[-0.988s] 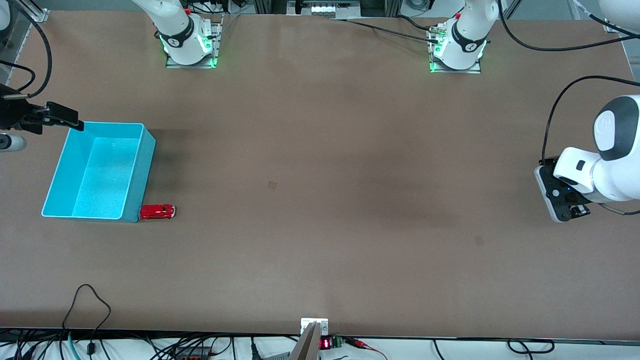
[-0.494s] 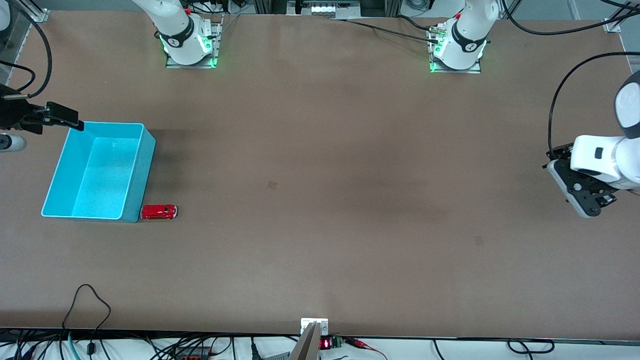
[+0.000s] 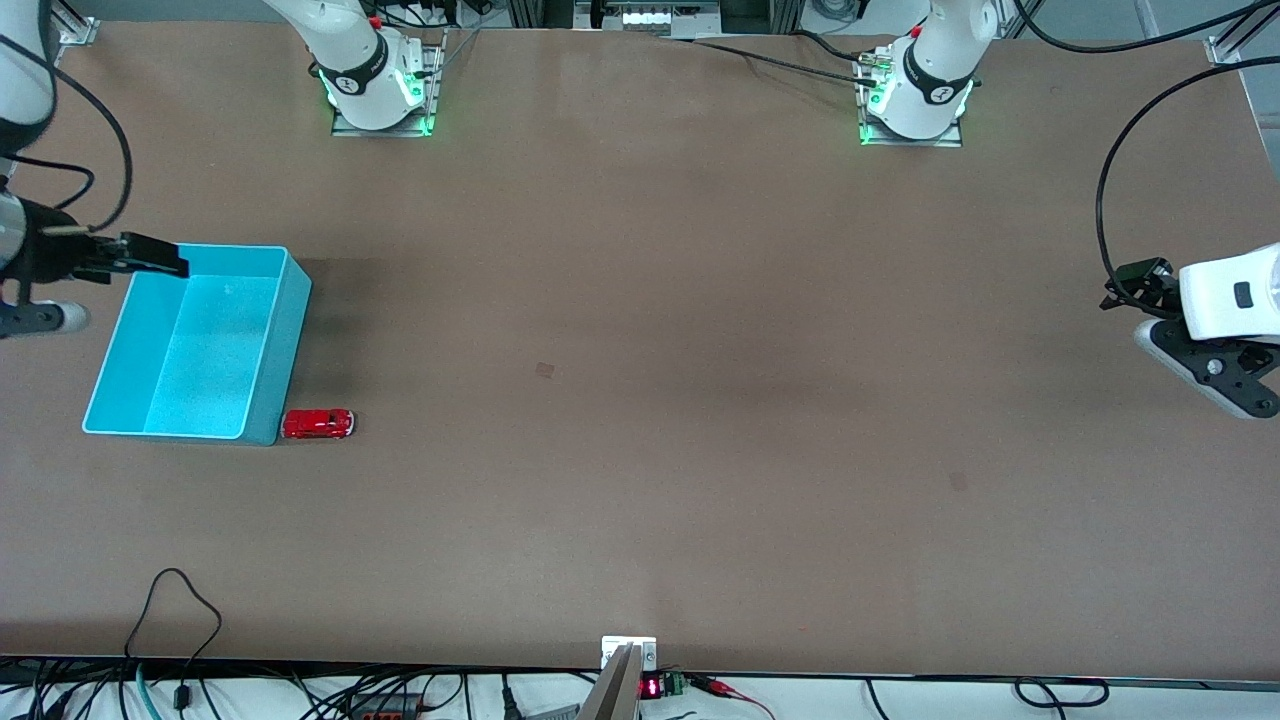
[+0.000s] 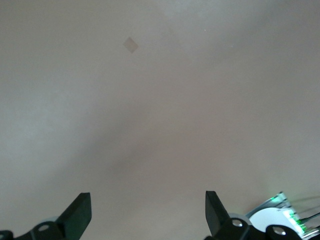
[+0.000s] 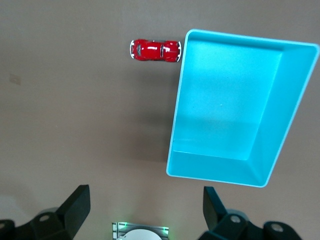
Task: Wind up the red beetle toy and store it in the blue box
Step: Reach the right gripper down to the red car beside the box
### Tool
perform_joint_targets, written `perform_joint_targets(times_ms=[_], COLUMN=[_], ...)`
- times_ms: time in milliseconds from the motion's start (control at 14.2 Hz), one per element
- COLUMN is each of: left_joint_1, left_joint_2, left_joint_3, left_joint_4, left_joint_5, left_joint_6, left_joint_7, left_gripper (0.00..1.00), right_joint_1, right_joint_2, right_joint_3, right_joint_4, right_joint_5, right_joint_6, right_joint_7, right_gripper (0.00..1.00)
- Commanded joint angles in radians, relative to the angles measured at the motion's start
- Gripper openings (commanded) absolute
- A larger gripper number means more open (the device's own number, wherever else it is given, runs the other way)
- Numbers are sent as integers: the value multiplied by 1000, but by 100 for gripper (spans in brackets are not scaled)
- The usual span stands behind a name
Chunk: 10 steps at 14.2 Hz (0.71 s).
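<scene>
**Beetle toy on the table beside the blue box, both grippers up and empty**

I see the red beetle toy point(image 3: 317, 424) resting on its wheels on the brown table point(image 3: 640, 400), just beside the blue box point(image 3: 120, 352). It sits at the box's corner nearest the front camera, on the side that faces the left arm's end of the table. From the right wrist view the toy point(image 5: 155, 50) lies end-on to the box wall point(image 5: 176, 115), so close I cannot tell whether bumper and wall touch. The box is open-topped and I see nothing inside it.

My right gripper point(image 3: 150, 258) hangs over the box's rim at the corner farthest from the front camera, toward the right arm's end of the table. The toy lies diagonally across the box from it, well apart. In the right wrist view its fingers point(image 5: 76, 202) stand wide apart with nothing between them.

My left gripper point(image 4: 148, 212) is over bare table at the left arm's end, well apart from the box and the toy. Its fingers point(image 4: 80, 212) are spread too, holding nothing.
</scene>
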Motion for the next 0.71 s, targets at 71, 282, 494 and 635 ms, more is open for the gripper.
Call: perform_joint_targets(times_ms=[71,282,494,635], left_joint_1=[-5,-107,-230,-230], left_joint_2=[-7,-123,-324,-409], left_joint_3=[-31,58,233,233], left_joint_4=[96,-3,-303,-415], left_joint_5=[2,-24,-138,-130], left_joint_6=[-98,-66,217,285], left_joint_7=[-259,-509,-636,-636], left_gripper=[100,100,100,100], right_joint_1=[1,15,41,32], right_joint_2=[115,182,225,227], right_joint_3=[2,4,16,68], right_joint_4=[9,3,-61,-153], right_joint_5=[12,5,1,-4], right_joint_6=[67,158,323,496], right_joint_7=[-170,-287,-483,-650], right_gripper=[100,100,100,100])
